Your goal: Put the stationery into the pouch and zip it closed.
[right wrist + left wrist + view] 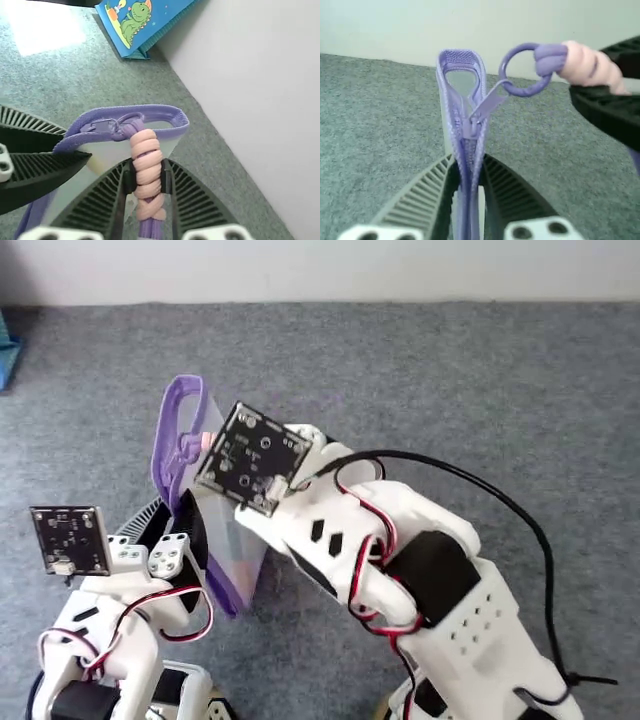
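Everything sits on grey carpet (480,370). The purple pouch (238,558) stands up on its edge. My left gripper (468,165) has its jaws pinched on the zipper seam, and the pouch rises straight out between them. A blue dinosaur bag (137,20) lies well beyond the right jaws, by the wall (260,100). My right gripper (148,175) is clamped on the pink braided cord (146,150), which ties to the zipper's ring (520,70) just past the left jaws' tips. Beyond the slider (472,125) the zip gapes open.
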